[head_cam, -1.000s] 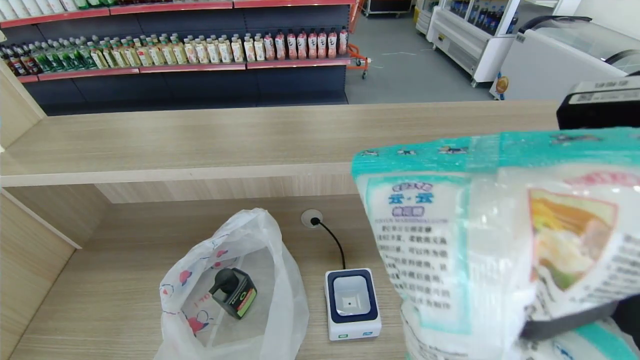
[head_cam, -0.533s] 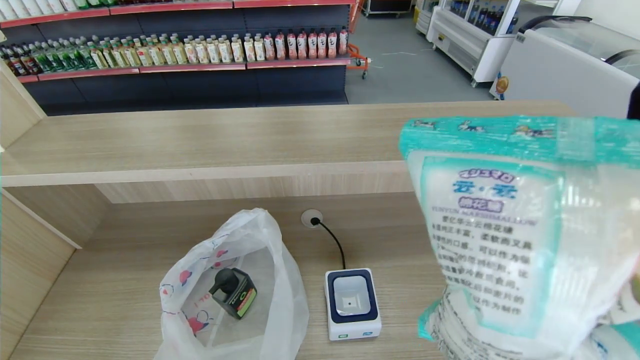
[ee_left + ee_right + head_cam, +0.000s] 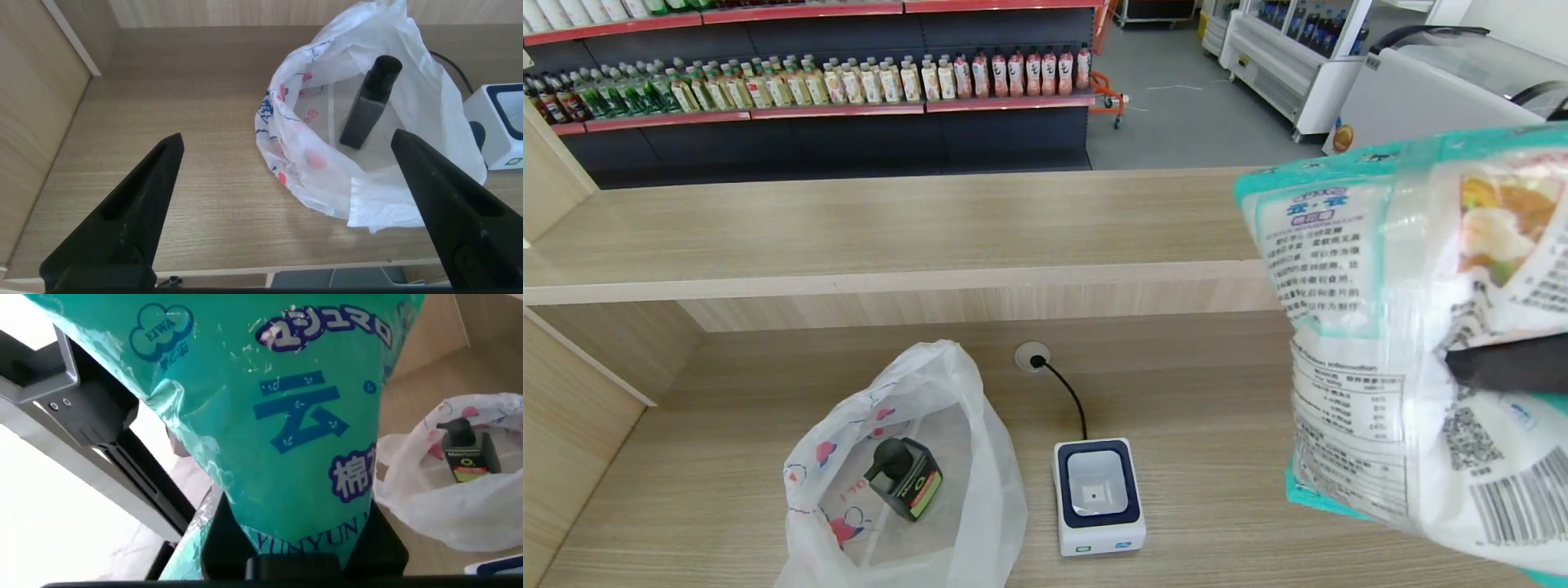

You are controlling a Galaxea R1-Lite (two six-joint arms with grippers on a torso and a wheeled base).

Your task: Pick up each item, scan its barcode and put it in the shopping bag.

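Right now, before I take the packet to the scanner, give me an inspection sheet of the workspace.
Surface: wooden counter, raised ledge behind it.
Job's things: shopping bag open on the counter, dark bottle standing inside; scanner beside the bag; marshmallow packet held in the air, barcode facing the head camera.
Clutter: nothing seen.
Grippers: left gripper empty, jaws open, above the counter near the bag; right gripper jaws shut on the marshmallow packet.
Cables: black cable from the scanner to a counter grommet.
Surroundings: shelves of drink bottles; freezers.
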